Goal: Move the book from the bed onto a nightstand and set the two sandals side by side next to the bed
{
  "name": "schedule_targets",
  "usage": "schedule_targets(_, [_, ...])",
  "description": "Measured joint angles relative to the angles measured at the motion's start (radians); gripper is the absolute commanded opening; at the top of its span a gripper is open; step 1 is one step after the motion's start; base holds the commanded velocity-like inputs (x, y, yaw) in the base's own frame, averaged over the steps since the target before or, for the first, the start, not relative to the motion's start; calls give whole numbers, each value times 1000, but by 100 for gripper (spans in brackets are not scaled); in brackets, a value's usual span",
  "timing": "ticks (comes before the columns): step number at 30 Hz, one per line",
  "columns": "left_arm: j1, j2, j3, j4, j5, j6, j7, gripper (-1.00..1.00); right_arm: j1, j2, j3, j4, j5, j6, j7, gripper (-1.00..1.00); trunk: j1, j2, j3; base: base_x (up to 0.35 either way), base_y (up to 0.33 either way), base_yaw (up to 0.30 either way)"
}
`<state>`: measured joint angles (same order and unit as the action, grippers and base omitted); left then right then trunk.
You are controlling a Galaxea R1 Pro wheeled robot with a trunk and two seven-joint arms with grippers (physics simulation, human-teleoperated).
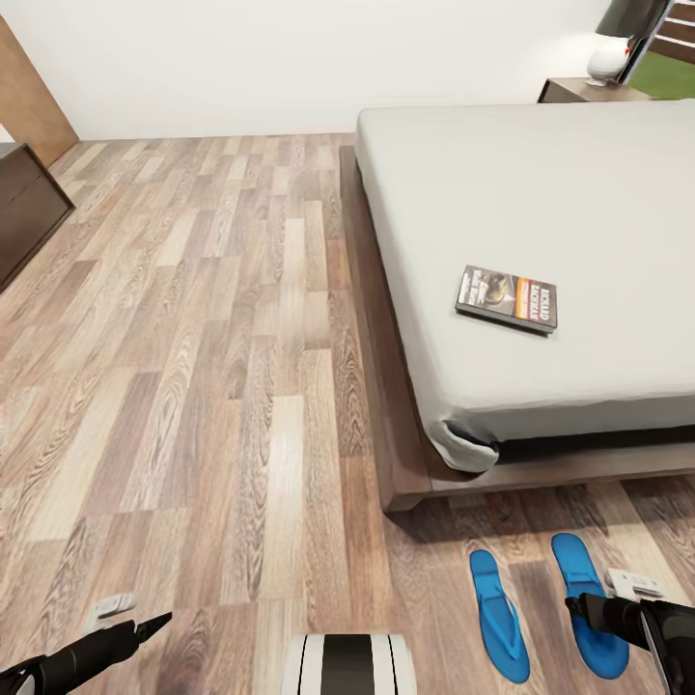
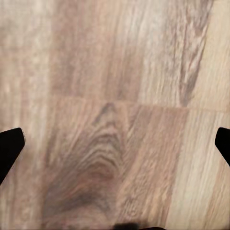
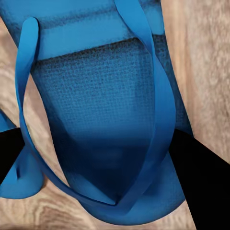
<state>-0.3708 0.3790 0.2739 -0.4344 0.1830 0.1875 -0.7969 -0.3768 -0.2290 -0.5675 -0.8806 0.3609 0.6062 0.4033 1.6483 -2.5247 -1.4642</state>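
1. On the grey mattress of the bed point(image 1: 541, 193), the book point(image 1: 508, 298) was seen lying flat near the foot end, so the move to a nightstand point(image 1: 579, 91) was judged not yet done.
2. Two blue sandals point(image 1: 499, 612) were seen on the wood floor point(image 1: 193, 338) just beyond the foot of the bed, roughly parallel and close together; that part was judged nearly or already finished.
3. The right gripper point(image 1: 579, 608) was seen low over the right-hand sandal point(image 3: 110, 110), its dark fingers at either side of the sole; whether the sandal was clamped could not be told.
4. The left gripper point(image 2: 115, 143) was held wide and empty above bare floor.
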Motion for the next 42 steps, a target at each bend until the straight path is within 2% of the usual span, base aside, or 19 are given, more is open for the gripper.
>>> schedule_targets(14, [0,0,0,0,1,0,5,100,0,0,1,5,1,-6,-1,-100,0,0,0,18,46,0])
schedule_targets(15, [0,0,0,0,0,-1,5,100,0,0,1,11,1,-18,-1,-100,0,0,0,0,0,0])
schedule_targets(20, [0,-1,0,0,0,-1,5,100,0,0,4,120,4,-199,-17,-100,0,0,0,0,0,0])
schedule_targets(24, [0,-1,0,0,0,-1,5,100,0,-1,9,174,7,-249,-44,-100,0,0,0,0,0,0])
schedule_targets(28, [0,-3,0,0,0,-1,5,100,0,-2,9,211,5,-256,-49,-100,0,0,0,0,0,0])
schedule_targets(39, [0,-14,0,0,-1,-2,5,100,0,-2,8,217,3,-257,-49,-100,0,0,0,0,0,0])
schedule_targets(42, [0,-15,0,0,-2,-2,5,100,0,-2,8,217,4,-257,-49,-100,1,-1,-11,0,0,0])
